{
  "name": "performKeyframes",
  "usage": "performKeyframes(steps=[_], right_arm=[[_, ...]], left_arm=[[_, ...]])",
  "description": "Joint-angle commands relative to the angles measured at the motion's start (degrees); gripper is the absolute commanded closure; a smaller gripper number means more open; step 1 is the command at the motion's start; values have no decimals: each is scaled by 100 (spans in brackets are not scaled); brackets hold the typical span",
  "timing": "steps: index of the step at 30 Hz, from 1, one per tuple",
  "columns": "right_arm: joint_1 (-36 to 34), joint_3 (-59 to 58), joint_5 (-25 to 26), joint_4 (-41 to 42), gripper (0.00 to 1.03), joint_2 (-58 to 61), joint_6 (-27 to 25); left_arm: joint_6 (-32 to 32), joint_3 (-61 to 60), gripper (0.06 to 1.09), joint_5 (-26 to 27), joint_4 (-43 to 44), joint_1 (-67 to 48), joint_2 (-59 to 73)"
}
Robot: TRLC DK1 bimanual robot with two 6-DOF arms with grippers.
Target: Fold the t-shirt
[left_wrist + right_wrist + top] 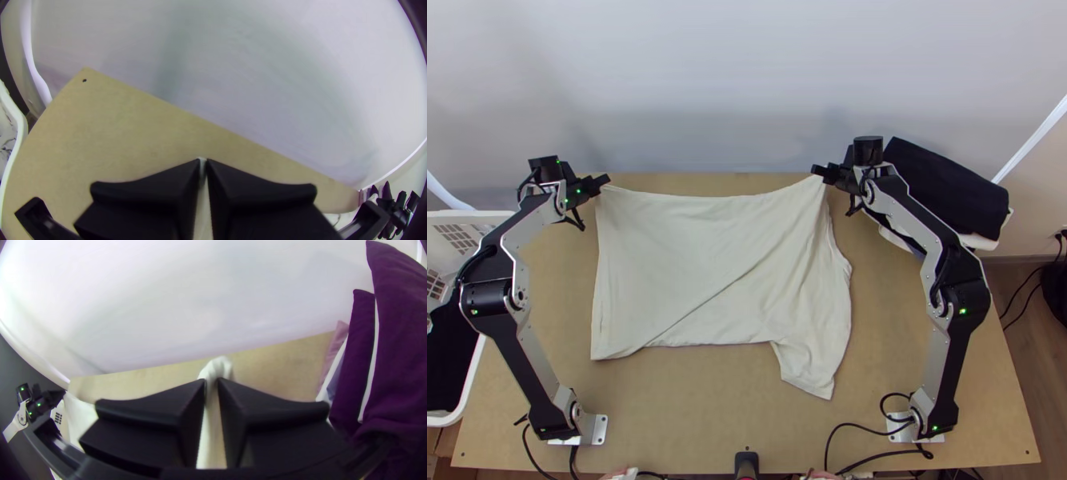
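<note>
T-shirt [667, 264], 1, off-white, centre of the top view; spread, 1 long diagonal crease, sleeve-like flap [807, 366] at lower right. Left gripper [604, 182], upper left, pinching 1 upper corner; right gripper [818, 170], upper right of centre, pinching the other, cloth perhaps slightly bunched there. Handling, as judged: light, limp, not fragile, prone to sag; best held at these 2 corners, edge drawn gently straight.

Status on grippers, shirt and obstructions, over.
Left gripper, right gripper: both shut on shirt, far edge. Diagonal crease across it. Dark pile beside right arm, possible snag.
</note>
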Motion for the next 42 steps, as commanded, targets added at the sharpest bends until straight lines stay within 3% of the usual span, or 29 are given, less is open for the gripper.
performKeyframes(steps=[1, 2, 4, 6, 10, 13, 18, 22, 24, 31, 35, 38, 42], right_arm=[[36, 467, 18, -197, 28, 197, 221], [36, 573, 18, -329, 18, 206, 203], [54, 678, 18, -531, 4, 189, 142], [89, 775, 18, -707, 4, 74, 10], [142, 827, 9, -1559, 5, -462, 229], [151, 836, -9, -2807, 5, -928, 563], [195, 414, -35, -4750, 5, -1877, 563], [195, -1009, -202, -4785, 8, -2940, 379], [80, -1739, -633, -4793, 8, -3389, 317], [-139, -3848, -1257, -4697, 9, -4874, 89], [-166, -4622, -1309, -4583, 27, -5366, 80], [-113, -5026, -1327, -4459, 52, -5472, 98], [-69, -5562, -1441, -3994, 56, -5480, 98]], left_arm=[[-62, 368, 27, -32, -256, -55, 109], [0, 438, 15, -32, -388, -64, 100], [9, 456, 10, 20, -458, -64, -14], [-53, 429, 10, 38, -485, -29, -172], [-62, 421, 10, 108, -599, 103, -568], [-62, 403, 10, 258, -863, 182, -1007], [9, -36, 10, 442, -1144, 200, -1974], [123, -599, 10, 583, -1153, 217, -2730], [158, -871, 10, 627, -1153, 217, -3073], [158, -1706, 10, 741, -1214, 349, -4119], [220, -2014, 10, 811, -1311, 472, -4514], [264, -2181, 10, 864, -1372, 498, -4743], [272, -2295, 10, 864, -1487, 498, -4954]])
